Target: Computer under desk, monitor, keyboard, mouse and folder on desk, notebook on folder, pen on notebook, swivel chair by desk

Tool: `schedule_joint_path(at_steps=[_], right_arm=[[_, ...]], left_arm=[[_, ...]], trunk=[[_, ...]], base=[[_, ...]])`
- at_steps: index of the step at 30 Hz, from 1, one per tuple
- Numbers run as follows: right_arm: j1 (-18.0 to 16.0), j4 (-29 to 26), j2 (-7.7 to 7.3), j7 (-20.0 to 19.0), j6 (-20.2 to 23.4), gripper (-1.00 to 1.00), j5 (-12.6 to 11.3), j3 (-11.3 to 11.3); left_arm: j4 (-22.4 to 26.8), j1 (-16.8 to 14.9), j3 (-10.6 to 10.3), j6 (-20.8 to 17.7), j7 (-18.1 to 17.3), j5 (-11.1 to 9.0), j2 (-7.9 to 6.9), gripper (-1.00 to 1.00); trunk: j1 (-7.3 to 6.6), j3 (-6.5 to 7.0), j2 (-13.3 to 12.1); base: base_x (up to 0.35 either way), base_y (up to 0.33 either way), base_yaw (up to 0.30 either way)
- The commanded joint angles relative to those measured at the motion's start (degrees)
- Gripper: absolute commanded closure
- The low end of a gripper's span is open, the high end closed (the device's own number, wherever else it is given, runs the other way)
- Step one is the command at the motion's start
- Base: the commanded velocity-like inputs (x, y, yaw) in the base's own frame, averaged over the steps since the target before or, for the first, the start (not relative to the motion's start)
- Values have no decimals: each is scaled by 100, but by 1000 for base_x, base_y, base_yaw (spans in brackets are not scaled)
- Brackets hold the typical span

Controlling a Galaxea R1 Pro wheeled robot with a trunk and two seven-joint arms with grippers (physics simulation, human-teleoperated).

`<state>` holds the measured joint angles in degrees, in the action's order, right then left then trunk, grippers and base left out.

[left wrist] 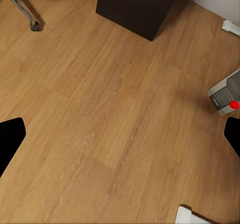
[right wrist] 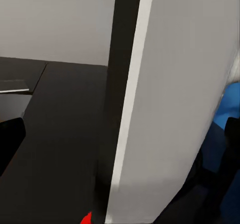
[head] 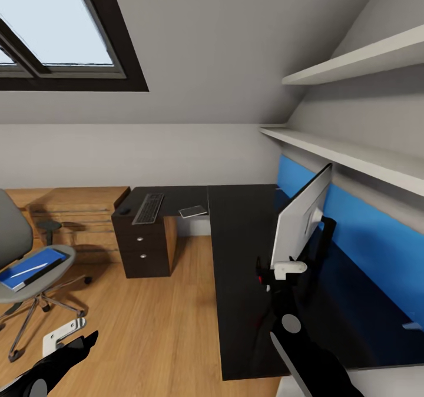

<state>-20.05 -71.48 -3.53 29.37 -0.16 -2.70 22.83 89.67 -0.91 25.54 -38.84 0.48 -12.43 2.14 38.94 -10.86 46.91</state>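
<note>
Black and L-shaped, the desk (head: 241, 250) fills the middle of the head view. A white monitor (head: 300, 220) stands on it, tilted and seen edge-on, with the right gripper (head: 281, 274) pressed up against its lower edge. The dark fingers appear to be open around the monitor's base, though the contact itself is hard to make out. The risk, as I judge it, is that a thin, top-heavy screen, if held only at the bottom, swings or tips once the arm moves, and falls off the desk's front edge. Further back on the desk lie the keyboard (head: 148, 208), a small dark mouse (head: 124, 211) beside it, and a flat notebook (head: 193, 211). At the left stands the swivel chair (head: 26, 267), well apart from the desk, with the blue folder (head: 29, 266) and a pen (head: 28, 271) on its seat. The left gripper (head: 62, 333) hangs low over the floor near the chair.

From the left wrist, wooden floor (left wrist: 110, 114) spreads below spread black fingertips (left wrist: 10, 139), nothing between them, so this pincer is released. A dark drawer unit (left wrist: 137, 7) sits beyond.

From the right wrist, the monitor's (right wrist: 170, 109) white back and dark edge rise immediately in front of the camera, between the dark fingertips (right wrist: 10, 139) and above the desk surface (right wrist: 55, 134). The fingers are wide open on either side of it.
</note>
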Motion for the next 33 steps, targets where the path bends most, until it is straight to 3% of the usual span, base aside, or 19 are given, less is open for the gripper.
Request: schedule_joint_path(at_steps=[1, 10, 27, 33], right_arm=[[-7, -2, -7, 41, -1, -100, -28, 21], [-7, 11, -7, 476, 8, -100, -37, -6], [-7, 11, -8, 521, 7, -100, -40, -22], [-7, 11, -7, 612, 7, -100, -45, -287]], left_arm=[[7, -6, 12, -34, 5, -41, 5, -100], [7, -6, 4, -27, 5, -49, 13, -100], [7, -6, -3, -27, 4, -49, 15, -100], [7, -6, -3, -27, 5, -49, 14, -100]], trunk=[[2, -9, 7], [2, -9, 7], [2, -9, 7], [2, -9, 7]], base=[[82, 0, 0], [112, 0, 0], [129, 0, 0], [37, 0, 0]])
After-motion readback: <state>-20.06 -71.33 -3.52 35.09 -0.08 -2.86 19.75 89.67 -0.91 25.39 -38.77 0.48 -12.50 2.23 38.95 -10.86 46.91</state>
